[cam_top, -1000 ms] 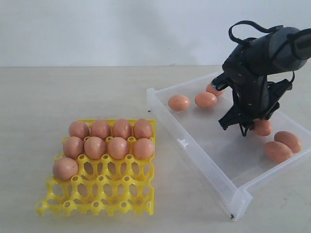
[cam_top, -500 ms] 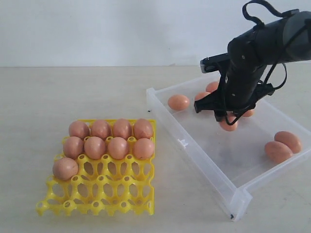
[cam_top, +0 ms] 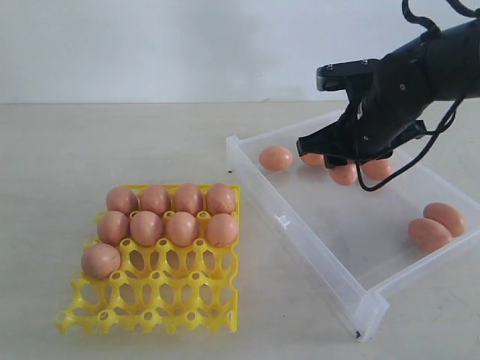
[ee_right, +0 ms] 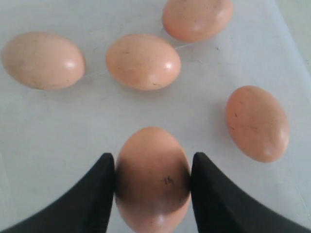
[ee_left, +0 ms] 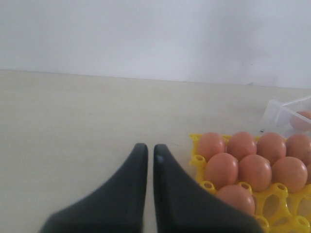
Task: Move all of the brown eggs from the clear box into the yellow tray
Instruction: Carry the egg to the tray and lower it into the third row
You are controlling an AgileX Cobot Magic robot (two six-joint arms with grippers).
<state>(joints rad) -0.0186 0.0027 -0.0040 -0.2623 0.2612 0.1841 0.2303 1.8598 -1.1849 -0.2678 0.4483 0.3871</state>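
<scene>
**Right gripper pinches one brown egg over the clear box**

The right gripper's two black fingers press against opposite sides of the held egg. Its blunt end pokes out just past the fingertips. In the exterior view the right arm reaches across the far part of the clear box, with the egg showing just below the gripper. I cannot tell whether the egg is clear of the box floor.

Other brown eggs lie loose on the box floor. One is near the far left corner. A second is partly hidden behind the gripper, and a third sits just right of the held egg. Two more lie side by side, seemingly touching, near the right-hand wall. The right wrist view shows four loose eggs ahead of the pinched one, all apart from it.

The yellow tray sits on the table left of the box and apart from it. It holds nine eggs. Four fill the far row, four fill the next row, and one sits in the left-end cup of the third row. The remaining cups stand open.

In the left wrist view the left gripper has its dark fingers pressed together, with only a thin slit between them. It is over bare table, well short of the tray.
</scene>
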